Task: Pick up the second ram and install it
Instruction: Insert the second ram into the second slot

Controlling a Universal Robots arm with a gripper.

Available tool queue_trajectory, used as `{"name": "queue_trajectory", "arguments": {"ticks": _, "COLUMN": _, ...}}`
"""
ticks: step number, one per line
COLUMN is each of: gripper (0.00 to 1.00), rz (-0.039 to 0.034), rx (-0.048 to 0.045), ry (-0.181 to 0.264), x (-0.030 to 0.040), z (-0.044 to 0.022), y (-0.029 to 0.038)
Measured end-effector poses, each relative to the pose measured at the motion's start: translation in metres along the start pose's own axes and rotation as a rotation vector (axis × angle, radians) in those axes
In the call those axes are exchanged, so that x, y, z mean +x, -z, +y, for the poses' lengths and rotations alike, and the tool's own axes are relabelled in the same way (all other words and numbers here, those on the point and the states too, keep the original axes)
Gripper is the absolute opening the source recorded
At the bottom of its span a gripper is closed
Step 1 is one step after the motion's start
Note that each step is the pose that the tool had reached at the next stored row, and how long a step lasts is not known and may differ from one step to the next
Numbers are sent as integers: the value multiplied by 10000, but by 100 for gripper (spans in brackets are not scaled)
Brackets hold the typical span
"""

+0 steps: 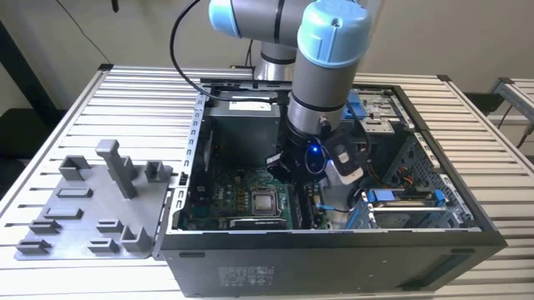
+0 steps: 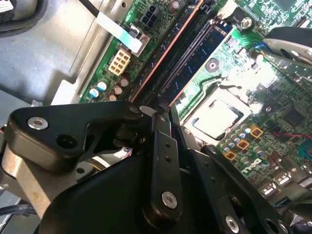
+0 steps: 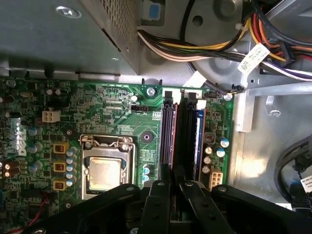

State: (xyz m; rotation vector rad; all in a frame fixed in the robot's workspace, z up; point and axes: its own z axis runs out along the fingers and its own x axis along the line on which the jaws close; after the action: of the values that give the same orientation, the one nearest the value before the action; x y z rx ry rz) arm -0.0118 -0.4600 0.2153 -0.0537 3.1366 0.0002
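My gripper (image 1: 321, 187) is low inside the open computer case (image 1: 467, 219), over the motherboard's memory slots (image 3: 169, 131). In both wrist views its black fingers (image 3: 163, 187) are drawn close together at the slots. The second ram (image 2: 197, 53), a thin blue-green stick with dark chips, runs on edge away from the fingertips (image 2: 162, 113), in line with the long black slots. The fingers look shut on its thin edge. How deep it sits in the slot is hidden. The processor socket (image 3: 105, 170) lies beside the slots.
A grey tray (image 1: 75, 219) with upright plastic blocks lies on the slatted table at the exterior view's left of the case. Bundled power cables (image 3: 214, 48) and the power supply box (image 3: 63, 34) crowd the space beyond the slots. A white connector (image 3: 214, 178) and capacitors sit close by.
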Motion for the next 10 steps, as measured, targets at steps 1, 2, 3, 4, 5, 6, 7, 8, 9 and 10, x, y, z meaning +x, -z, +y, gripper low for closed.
{"name": "queue_trajectory", "arguments": {"ticks": 1, "gripper": 14, "rz": 0, "rx": -9, "ry": -1, "x": 0, "z": -1, "y": -3}}
{"name": "queue_trajectory", "arguments": {"ticks": 2, "gripper": 14, "rz": 0, "rx": -16, "ry": -1, "x": 1, "z": -1, "y": -7}}
{"name": "queue_trajectory", "arguments": {"ticks": 3, "gripper": 14, "rz": 0, "rx": -22, "ry": -2, "x": 1, "z": -1, "y": -11}}
{"name": "queue_trajectory", "arguments": {"ticks": 4, "gripper": 14, "rz": 1, "rx": -27, "ry": -2, "x": 0, "z": -1, "y": -15}}
{"name": "queue_trajectory", "arguments": {"ticks": 5, "gripper": 14, "rz": 0, "rx": -30, "ry": -2, "x": 0, "z": -1, "y": -19}}
{"name": "queue_trajectory", "arguments": {"ticks": 6, "gripper": 14, "rz": 0, "rx": -37, "ry": -2, "x": -1, "z": 0, "y": -27}}
{"name": "queue_trajectory", "arguments": {"ticks": 7, "gripper": 14, "rz": 0, "rx": -48, "ry": -1, "x": -2, "z": -1, "y": -37}}
{"name": "queue_trajectory", "arguments": {"ticks": 8, "gripper": 14, "rz": 0, "rx": -57, "ry": -1, "x": -2, "z": -2, "y": -48}}
{"name": "queue_trajectory", "arguments": {"ticks": 9, "gripper": 14, "rz": -5, "rx": -86, "ry": -1, "x": -3, "z": 1, "y": -63}}
{"name": "queue_trajectory", "arguments": {"ticks": 10, "gripper": 14, "rz": -5, "rx": -83, "ry": -1, "x": -3, "z": 1, "y": -65}}
